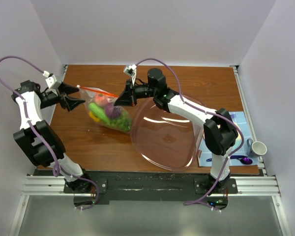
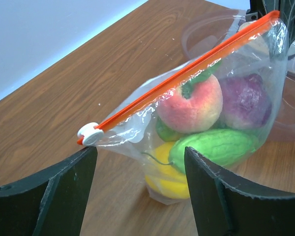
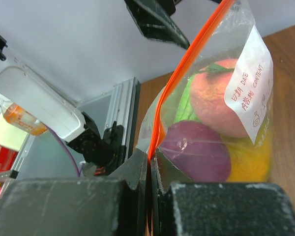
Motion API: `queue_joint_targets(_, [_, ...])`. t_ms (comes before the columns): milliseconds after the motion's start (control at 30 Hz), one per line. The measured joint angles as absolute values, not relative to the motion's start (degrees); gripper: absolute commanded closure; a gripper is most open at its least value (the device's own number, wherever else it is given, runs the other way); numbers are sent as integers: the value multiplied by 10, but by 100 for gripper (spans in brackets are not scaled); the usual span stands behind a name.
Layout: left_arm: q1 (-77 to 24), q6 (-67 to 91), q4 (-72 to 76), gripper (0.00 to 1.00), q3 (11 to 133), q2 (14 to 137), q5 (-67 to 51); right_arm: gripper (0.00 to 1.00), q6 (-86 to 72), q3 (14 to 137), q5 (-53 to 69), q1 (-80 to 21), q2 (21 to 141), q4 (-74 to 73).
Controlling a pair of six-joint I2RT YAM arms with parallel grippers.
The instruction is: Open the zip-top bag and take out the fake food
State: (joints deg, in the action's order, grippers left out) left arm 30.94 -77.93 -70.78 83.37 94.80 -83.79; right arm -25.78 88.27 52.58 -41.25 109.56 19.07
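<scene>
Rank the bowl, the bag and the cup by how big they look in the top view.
1. bowl, clearly the largest
2. bag, well under the bowl's spread
3. cup, the smallest

Showing in red print on a white label (image 3: 248, 83) stuck to the side of the zip-top bag (image 3: 238, 24). Reading "DATE" on one line and "CONTENT" on the next, each following a few Chinese characters. Running sideways in the right wrist view. Ending in a faint red mark, too small for reading.
</scene>
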Motion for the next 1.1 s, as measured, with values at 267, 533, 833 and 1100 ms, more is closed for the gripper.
queue_joint_targets(267, [303, -761, -688, 40, 825, 943, -838, 100, -255, 878, 527, -413, 1096, 182])
queue_joint_targets(533, [295, -776, -678, 23, 802, 932, -838, 100, -255, 877, 528, -415, 1096, 182])
queue_joint_targets(833, [293, -840, -732, 22, 827, 1006, -840, 100, -256, 876, 535, -427, 1096, 182])
queue_joint_targets(1100, [284, -851, -741, 57, 838, 1006, -840, 100, -256, 876, 537, -434, 1095, 182])
